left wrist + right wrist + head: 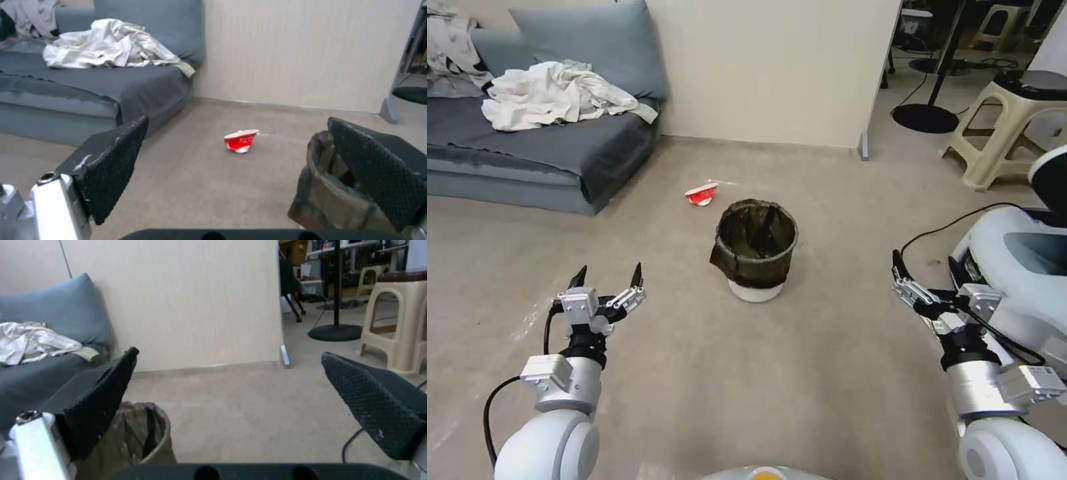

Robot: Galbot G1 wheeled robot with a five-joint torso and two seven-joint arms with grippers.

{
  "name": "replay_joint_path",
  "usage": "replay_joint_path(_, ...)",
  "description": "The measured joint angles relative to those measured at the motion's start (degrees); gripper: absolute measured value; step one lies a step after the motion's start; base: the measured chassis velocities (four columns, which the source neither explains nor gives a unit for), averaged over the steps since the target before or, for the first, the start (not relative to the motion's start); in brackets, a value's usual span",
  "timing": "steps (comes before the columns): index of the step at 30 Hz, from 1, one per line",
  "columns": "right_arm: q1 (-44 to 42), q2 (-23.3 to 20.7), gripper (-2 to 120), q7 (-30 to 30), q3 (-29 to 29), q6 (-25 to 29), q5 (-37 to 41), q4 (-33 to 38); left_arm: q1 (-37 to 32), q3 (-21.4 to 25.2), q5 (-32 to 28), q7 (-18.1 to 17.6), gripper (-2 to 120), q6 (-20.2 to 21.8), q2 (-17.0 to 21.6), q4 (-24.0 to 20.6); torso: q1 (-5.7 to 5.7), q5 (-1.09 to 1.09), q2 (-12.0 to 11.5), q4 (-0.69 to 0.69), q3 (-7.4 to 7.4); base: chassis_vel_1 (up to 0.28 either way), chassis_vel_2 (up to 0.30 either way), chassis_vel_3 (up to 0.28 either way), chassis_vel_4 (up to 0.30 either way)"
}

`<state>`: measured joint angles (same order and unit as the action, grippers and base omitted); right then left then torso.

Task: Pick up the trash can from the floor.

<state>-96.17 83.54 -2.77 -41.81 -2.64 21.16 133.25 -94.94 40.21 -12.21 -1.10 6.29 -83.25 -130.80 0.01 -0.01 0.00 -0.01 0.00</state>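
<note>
One trash can [755, 250], one paper cup [701, 195] on floor [694, 373]. Left claw [608, 275], right claw [926, 263]: both released, hovering apart, flanking the can.

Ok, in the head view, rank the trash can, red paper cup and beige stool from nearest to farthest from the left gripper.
1. Trash can, on the floor ahead and right of the left gripper.
2. Red paper cup, tipped over beyond the can.
3. Beige stool, far right.

Bkgd clutter
Red cup [701, 194] tipped over nr grey sofa [540, 150] w/ white cloth [557, 93]; beige stool [1007, 130] at right.
</note>
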Motion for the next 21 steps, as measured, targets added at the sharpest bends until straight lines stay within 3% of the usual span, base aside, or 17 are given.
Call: replay_joint_path(21, 0.3, -0.2, 100, -0.5, 0.0, 0.1, 0.0, -0.3, 0.2, 0.0, 0.0, 0.0, 100, 0.0, -0.2, 0.3, 0.0, 0.01, 0.0, 0.01, 0.01, -0.163, 0.163, 0.162, -0.167)
